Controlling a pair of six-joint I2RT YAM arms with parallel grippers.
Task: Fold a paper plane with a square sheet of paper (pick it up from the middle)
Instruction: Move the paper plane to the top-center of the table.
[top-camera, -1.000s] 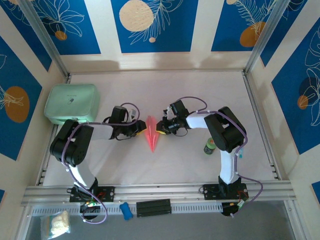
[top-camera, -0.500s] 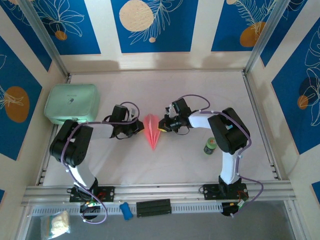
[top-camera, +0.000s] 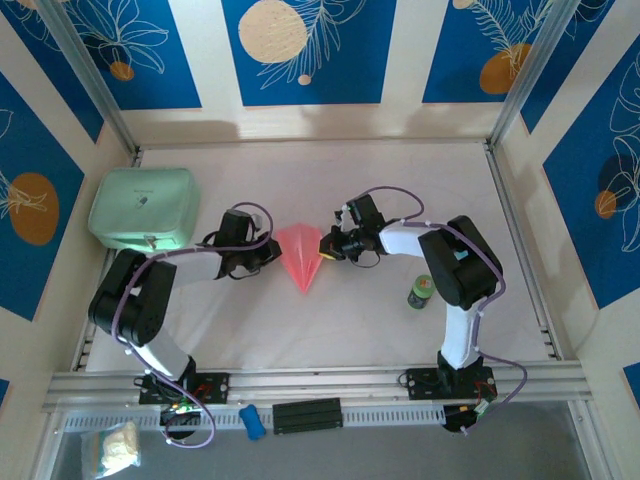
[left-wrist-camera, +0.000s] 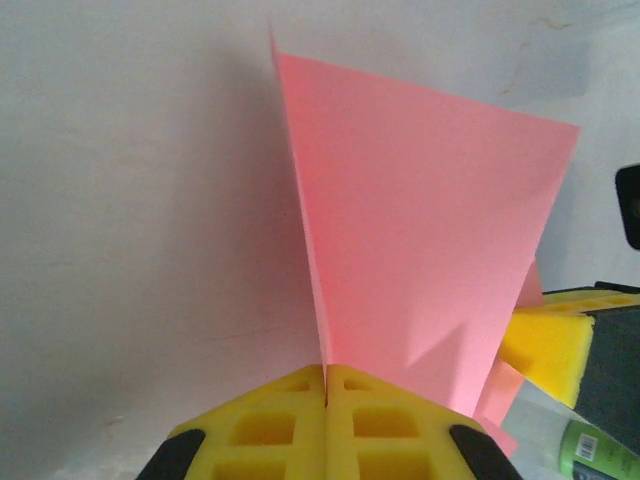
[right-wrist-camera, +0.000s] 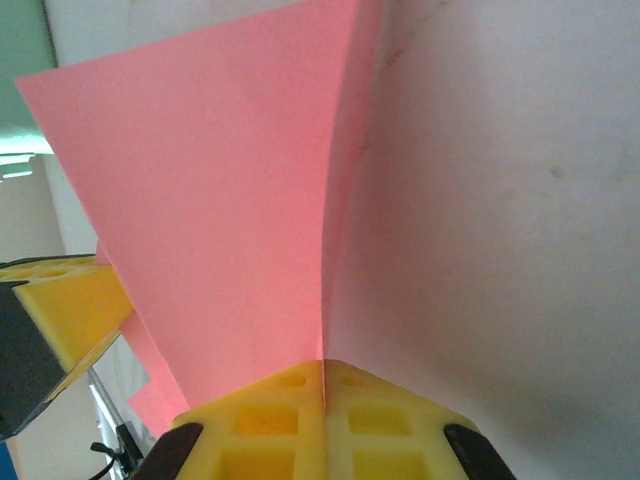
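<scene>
The left gripper (left-wrist-camera: 325, 375) has its yellow pads pressed flat together on the edge of one pink wing, and the right gripper (right-wrist-camera: 322, 370) is clamped the same way on the opposite wing. Between them, in the overhead view, the paper plane (top-camera: 299, 256) sits at the middle of the table (top-camera: 400, 180), its nose pointing toward the arm bases and its wide end toward the back wall.

The sheet already reads as a pointed dart with a centre crease, so the folding looks largely done. What seems left is setting the wings (they rise steeply from the crease in both wrist views) and letting go.

There is open white surface ahead of and behind the plane. The mint-green case (top-camera: 143, 207) lies well apart, to the far left beyond the left arm. A small green can (top-camera: 420, 291) stands near the right arm's elbow, which I judge to be the one thing a rearward pull on that side could clip. The two grippers are close together across the paper, so room between them is tight.
</scene>
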